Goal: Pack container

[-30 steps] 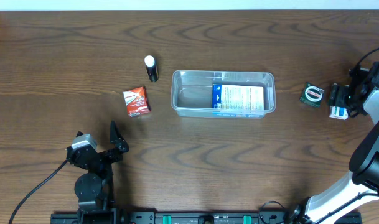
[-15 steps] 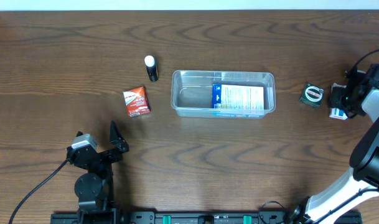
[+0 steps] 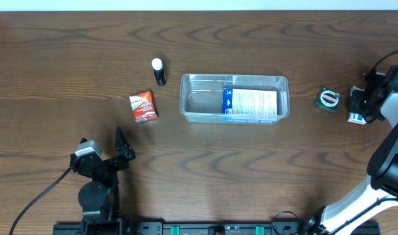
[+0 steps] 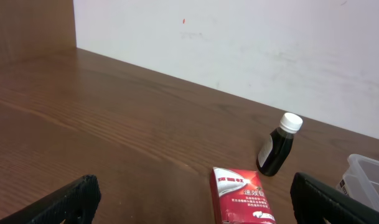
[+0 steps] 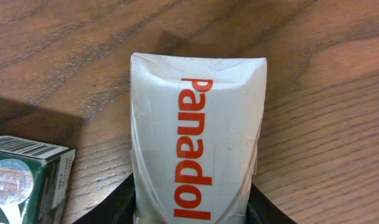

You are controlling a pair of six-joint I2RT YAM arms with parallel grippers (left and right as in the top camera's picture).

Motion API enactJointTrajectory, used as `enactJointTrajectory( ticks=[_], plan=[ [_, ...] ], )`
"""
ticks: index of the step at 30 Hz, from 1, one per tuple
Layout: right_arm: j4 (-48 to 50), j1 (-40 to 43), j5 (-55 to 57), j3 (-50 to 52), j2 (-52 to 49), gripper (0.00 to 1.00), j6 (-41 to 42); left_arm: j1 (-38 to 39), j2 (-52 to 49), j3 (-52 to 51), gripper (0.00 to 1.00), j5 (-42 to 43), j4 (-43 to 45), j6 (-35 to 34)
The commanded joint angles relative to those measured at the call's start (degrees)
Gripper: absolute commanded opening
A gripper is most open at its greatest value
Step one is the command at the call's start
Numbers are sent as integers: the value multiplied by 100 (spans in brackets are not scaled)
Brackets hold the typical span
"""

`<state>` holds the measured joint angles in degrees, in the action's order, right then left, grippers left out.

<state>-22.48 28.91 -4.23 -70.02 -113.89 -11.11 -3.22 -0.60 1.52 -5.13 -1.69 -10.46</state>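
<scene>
The container [image 3: 199,104], a clear shallow tub, lies at the table's middle with a blue-and-white box [image 3: 249,103] in its right half. Its corner [image 4: 371,179] shows in the left wrist view. At the far right my right gripper [image 3: 359,108] is shut on a white Panadol box [image 5: 195,124] that rests on the table, both black fingers [image 5: 111,205] pressed against its sides. The same Panadol box [image 3: 356,118] shows under the arm in the overhead view. My left gripper [image 3: 100,140] stands open at the front left, nothing between its fingers [image 4: 71,199], facing the red box [image 4: 239,196].
A red box [image 3: 144,106] and a dark bottle with a white cap [image 3: 159,72] lie left of the container. The bottle [image 4: 277,149] stands just behind the red box. A green box [image 3: 328,99] sits next to the Panadol box, on its left [image 5: 24,180].
The right gripper's jaws have closed in onto the Panadol box and shifted slightly right. The left arm and the other objects have not moved.
</scene>
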Motion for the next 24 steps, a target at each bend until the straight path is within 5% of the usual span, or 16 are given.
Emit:
enactJointTrajectory(
  ticks=[1,14,20,24],
  plan=[
    [-63,-4,120,-153,-33,38,-9,-13,37,-129,98,-153,-195,35],
    [-122,-533,-393,-232,1939,38,267,-13,37,-129,98,-153,-195,35],
    [-273,-1491,-719,-232,3005,41,153,-13,37,-129,98,-153,-195,35],
    [-522,-2358,-710,-232,3324,31,-186,-13,37,-129,98,-153,-195,35]
  ],
)
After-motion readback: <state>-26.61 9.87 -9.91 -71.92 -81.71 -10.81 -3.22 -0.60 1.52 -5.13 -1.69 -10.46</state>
